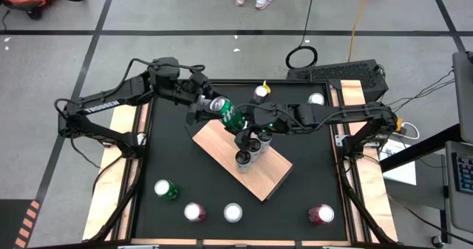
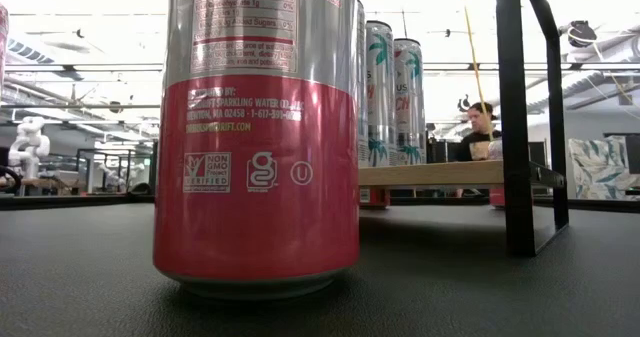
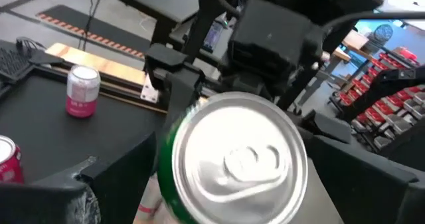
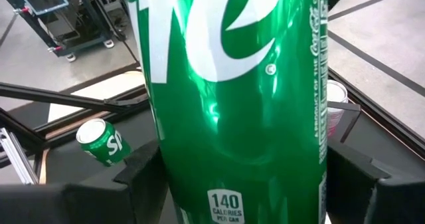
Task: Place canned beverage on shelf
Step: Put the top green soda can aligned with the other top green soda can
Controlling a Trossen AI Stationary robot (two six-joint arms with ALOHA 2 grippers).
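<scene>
From above, you see the right gripper [image 1: 238, 123] clamping the green can [image 1: 228, 113] over the tan wood-grain shelf [image 1: 275, 176], beside three standing cans [image 1: 250, 147]. The left gripper [image 1: 202, 106] grips the green can too. Low view: a glossy red can [image 2: 256, 137] blocks most.

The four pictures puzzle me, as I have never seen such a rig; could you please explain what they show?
This is a robot with two dark arms at a black table. One picture looks straight down, one looks level across the table top, and two come from cameras on the wrists. The right gripper holds a tilted green soda can by the wooden shelf, which carries three tall cans. The left gripper also grips the green can, near its top. Other cans stand about the table; the red can merely stands nearest the level camera.
</scene>
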